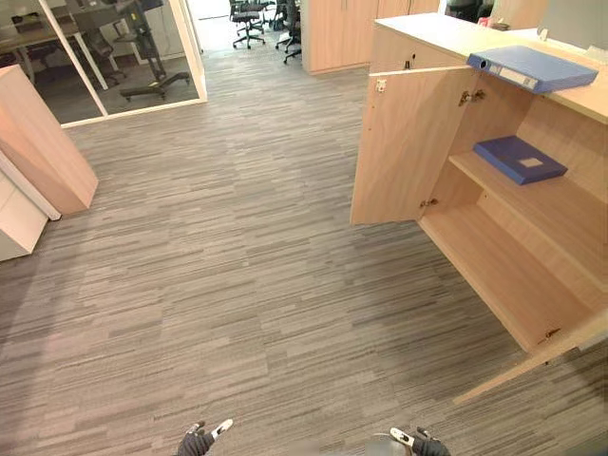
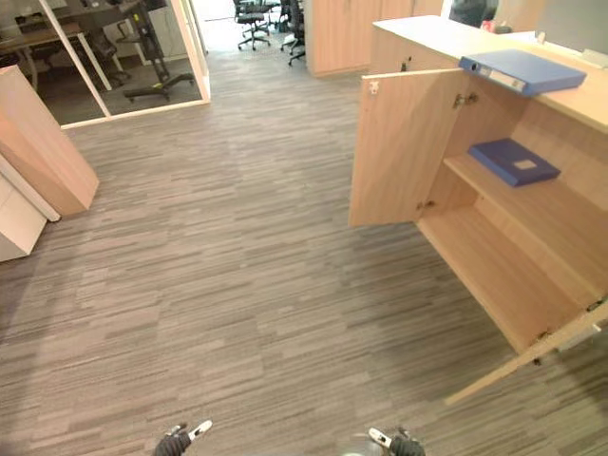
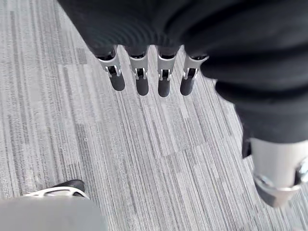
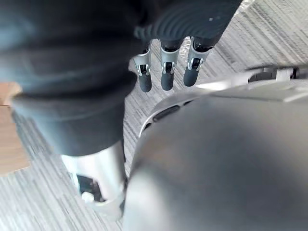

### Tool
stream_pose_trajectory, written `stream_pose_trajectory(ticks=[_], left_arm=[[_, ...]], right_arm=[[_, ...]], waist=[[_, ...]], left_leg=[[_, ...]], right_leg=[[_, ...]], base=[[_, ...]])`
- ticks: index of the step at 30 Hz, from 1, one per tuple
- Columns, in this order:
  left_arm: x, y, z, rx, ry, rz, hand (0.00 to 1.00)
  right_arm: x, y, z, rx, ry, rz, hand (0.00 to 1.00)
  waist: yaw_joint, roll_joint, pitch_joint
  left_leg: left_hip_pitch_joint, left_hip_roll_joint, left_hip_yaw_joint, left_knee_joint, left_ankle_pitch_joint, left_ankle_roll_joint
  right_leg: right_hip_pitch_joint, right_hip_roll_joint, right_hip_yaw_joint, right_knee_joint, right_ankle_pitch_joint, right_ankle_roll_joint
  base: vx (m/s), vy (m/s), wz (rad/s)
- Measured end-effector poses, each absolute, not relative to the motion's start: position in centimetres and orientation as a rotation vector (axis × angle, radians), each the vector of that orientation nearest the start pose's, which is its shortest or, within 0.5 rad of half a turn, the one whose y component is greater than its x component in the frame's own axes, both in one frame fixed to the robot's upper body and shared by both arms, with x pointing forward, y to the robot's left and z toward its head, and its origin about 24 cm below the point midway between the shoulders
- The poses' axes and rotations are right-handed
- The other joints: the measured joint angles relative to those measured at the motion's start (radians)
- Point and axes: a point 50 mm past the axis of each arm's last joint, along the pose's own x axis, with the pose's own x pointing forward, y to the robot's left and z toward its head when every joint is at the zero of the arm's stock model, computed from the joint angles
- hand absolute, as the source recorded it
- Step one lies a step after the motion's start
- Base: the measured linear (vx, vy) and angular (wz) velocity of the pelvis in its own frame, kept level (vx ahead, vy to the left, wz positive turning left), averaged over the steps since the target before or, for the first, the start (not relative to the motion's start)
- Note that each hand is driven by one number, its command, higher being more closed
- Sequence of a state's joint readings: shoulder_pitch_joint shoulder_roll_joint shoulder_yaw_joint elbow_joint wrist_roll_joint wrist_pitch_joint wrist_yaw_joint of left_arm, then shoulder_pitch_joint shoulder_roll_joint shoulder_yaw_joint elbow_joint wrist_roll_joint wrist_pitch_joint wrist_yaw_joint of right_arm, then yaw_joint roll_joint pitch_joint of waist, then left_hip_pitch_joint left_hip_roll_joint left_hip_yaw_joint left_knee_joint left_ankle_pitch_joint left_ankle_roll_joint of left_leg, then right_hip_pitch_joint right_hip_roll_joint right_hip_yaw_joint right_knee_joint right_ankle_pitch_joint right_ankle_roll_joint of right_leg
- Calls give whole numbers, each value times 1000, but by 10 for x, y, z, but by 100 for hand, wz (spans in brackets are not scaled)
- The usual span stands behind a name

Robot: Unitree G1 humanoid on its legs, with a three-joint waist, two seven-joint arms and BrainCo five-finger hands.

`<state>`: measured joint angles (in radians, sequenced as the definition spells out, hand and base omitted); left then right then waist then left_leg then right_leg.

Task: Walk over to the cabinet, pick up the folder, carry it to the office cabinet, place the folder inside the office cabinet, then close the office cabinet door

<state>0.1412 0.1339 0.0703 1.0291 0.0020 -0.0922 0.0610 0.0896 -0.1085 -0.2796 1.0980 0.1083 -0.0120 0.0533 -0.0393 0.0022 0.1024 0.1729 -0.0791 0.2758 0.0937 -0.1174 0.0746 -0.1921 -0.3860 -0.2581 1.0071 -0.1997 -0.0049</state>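
A blue ring-binder folder (image 1: 532,66) lies flat on top of the light wooden office cabinet (image 1: 532,256) at the right. A second, darker blue folder (image 1: 520,159) lies on the upper shelf inside it. The cabinet's left door (image 1: 408,142) stands open toward me, and its other door (image 1: 532,366) swings out at the lower right. My left hand (image 1: 195,442) and right hand (image 1: 427,445) hang low at the bottom edge, far from the cabinet. In the wrist views the left hand's fingers (image 3: 163,82) and the right hand's fingers (image 4: 167,72) are straight over the carpet, holding nothing.
Grey striped carpet spreads between me and the cabinet. A slanted wooden unit (image 1: 43,142) stands at the left. A glass partition (image 1: 123,57) and office chairs (image 1: 252,19) are at the back, with tall wooden cabinets (image 1: 337,33) beside them.
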Motion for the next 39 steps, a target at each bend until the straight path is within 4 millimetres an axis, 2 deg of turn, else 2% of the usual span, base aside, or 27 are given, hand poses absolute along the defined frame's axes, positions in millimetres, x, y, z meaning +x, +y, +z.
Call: stream_pose_trajectory(ticks=[1,3,5,6,7,9,12,13,14,15,16,17,19,21,24,25,26,28,29,30,31,32,33,34,36,37,39], left_arm=[[86,216,-157,117,1056,208,0],[90,213,-157,122,1048,191,0],[91,213,-156,126,1041,187,0],[93,213,-156,126,1038,187,0],[90,206,-158,110,1052,178,0],[87,201,-161,98,1067,168,0],[89,203,-160,89,1061,175,0],[91,203,-159,66,1051,200,0],[92,203,-159,50,1043,215,0],[93,205,-158,23,1030,248,0],[92,204,-157,6,1025,260,0],[94,203,-156,-18,1008,278,0],[98,202,-155,-21,993,275,0],[106,197,-153,-33,975,268,0],[119,195,-150,-20,939,251,0],[124,197,-148,-13,924,251,0],[125,197,-147,-11,920,252,0],[126,197,-147,-7,914,262,0],[125,198,-147,-7,912,267,0],[123,201,-147,0,915,278,0],[123,204,-146,-1,908,294,0],[122,209,-146,1,908,307,0],[120,214,-146,-4,913,333,0],[117,215,-147,-28,919,359,0],[112,214,-149,-64,929,391,0],[104,215,-151,-99,945,418,0],[98,214,-153,-119,960,426,0]], right_arm=[[85,-220,-161,193,1097,-349,0],[92,-220,-160,198,1079,-356,0],[99,-217,-159,201,1067,-357,0],[97,-217,-160,217,1073,-368,0],[95,-223,-159,211,1076,-384,0],[97,-226,-158,209,1068,-392,0],[82,-224,-163,248,1109,-434,0],[68,-222,-166,273,1139,-462,0],[65,-222,-166,276,1148,-464,0],[58,-222,-167,287,1157,-478,0],[57,-223,-167,284,1158,-478,0],[56,-223,-167,282,1163,-476,0],[55,-220,-168,284,1173,-466,0],[54,-220,-169,281,1186,-458,0],[56,-218,-170,271,1201,-438,0],[55,-216,-170,276,1200,-435,0],[54,-215,-170,277,1202,-436,0],[43,-217,-170,275,1204,-437,0],[37,-218,-171,272,1214,-441,0],[27,-217,-171,272,1230,-451,0],[23,-215,-171,273,1238,-445,0],[22,-213,-172,275,1240,-439,0],[20,-214,-171,281,1234,-441,0],[17,-220,-170,305,1224,-480,0],[15,-229,-168,332,1202,-536,0],[14,-241,-165,346,1173,-568,0],[11,-253,-161,335,1158,-587,0]], waist=[[-2,6,17],[-6,14,31],[-5,8,40],[-9,5,46],[-6,25,42],[-6,50,40],[-18,48,40],[-20,45,40],[-21,41,41],[-20,46,37],[-19,51,34],[-17,54,31],[-10,40,23],[7,31,24],[32,16,34],[32,0,42],[33,-5,43],[34,-3,41],[36,-6,39],[39,-8,25],[39,-31,26],[36,-44,20],[35,-52,9],[42,-54,-3],[49,-57,-5],[48,-55,-5],[31,-49,-6]], left_leg=[[27,23,-3,-13,0,0],[53,55,-1,-36,-8,-17],[71,68,14,-64,-15,-55],[99,73,19,-78,-22,-78],[122,105,32,-85,-33,-102],[128,147,62,-87,-44,-119],[128,201,67,-6,-47,-127],[81,263,60,175,-69,-148],[45,294,56,284,-75,-148],[-38,363,47,516,-61,-131],[-82,401,40,640,-56,-124],[-161,457,34,862,-61,-125],[-228,455,39,966,-73,-126],[-292,411,38,954,-117,-125],[-399,316,-27,730,-159,-122],[-421,270,-91,570,-152,-133],[-430,251,-129,483,-137,-142],[-437,224,-268,196,-53,-156],[-437,224,-275,198,-4,-170],[-435,206,-279,210,92,-172],[-438,189,-256,244,108,-165],[-440,186,-229,255,87,-158],[-446,183,-189,286,45,-137],[-441,176,-144,312,7,-118],[-393,152,-82,311,-27,-91],[-321,114,-31,282,-52,-60],[-254,78,4,247,-69,-36]], right_leg=[[-3,40,-62,-91,-43,16],[-16,88,-138,-292,-50,26],[-31,113,-160,-494,-3,22],[-30,125,-153,-568,109,8],[-18,171,-152,-586,122,-5],[-19,224,-148,-588,80,-21],[15,281,-152,-601,33,-33],[84,324,-155,-665,26,-34],[113,345,-155,-698,28,-31],[167,387,-149,-754,34,-39],[192,412,-138,-779,37,-47],[246,459,-97,-826,38,-66],[304,479,-40,-868,42,-88],[350,477,29,-899,50,-101],[413,441,133,-932,46,-90],[434,416,166,-938,34,-70],[438,403,184,-941,27,-58],[463,372,246,-942,-11,1],[467,362,263,-938,-23,17],[460,337,280,-925,-40,45],[446,305,302,-903,-46,62],[436,287,311,-887,-42,69],[400,263,320,-851,-20,103],[359,236,326,-790,-10,116],[286,191,331,-621,-8,113],[174,140,319,-364,34,50],[90,69,264,-160,80,-39]], base=[[211,-136,-4],[157,-170,-5],[113,-179,-15],[173,-230,-30],[210,-243,-39],[256,-274,-44],[292,-312,-18],[330,-340,-11],[413,-379,-21],[349,-285,-27],[421,-261,-65],[301,-99,-68],[445,-70,-86],[445,-17,-108],[342,90,-120],[267,132,-74],[329,207,-90],[402,317,-86],[435,351,-86],[458,394,-95],[535,468,-95],[416,388,-98],[326,367,-93],[306,362,-96],[310,400,-87],[265,373,-76],[276,360,-38]])
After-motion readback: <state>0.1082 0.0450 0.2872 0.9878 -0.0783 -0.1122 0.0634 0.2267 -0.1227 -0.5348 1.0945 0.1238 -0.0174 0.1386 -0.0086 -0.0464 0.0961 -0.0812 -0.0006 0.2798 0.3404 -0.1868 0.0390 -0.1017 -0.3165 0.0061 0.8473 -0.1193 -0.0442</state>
